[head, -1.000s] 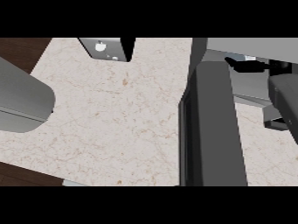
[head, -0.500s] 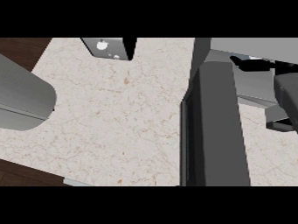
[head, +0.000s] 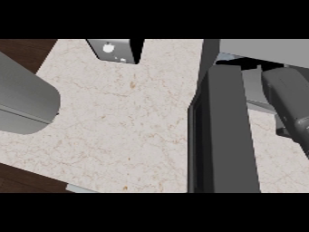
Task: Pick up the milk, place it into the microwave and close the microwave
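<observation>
**A Kitchen**

This is a kitchen. A pale speckled stone counter (head: pixel 117 118) sits over a dark brown wood floor (head: pixel 9 176). A dark grey microwave door (head: pixel 227 131) stands open beside a grey microwave box (head: pixel 277 50).

Counter (head: pixel 117 127) cream, brown-veined; microwave door (head: pixel 227 136) dark grey.

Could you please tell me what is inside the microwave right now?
The grey right forearm reaches in past the open dark door. It hides the interior; part of the hand shows, with a bit of what is likely the milk.
</observation>
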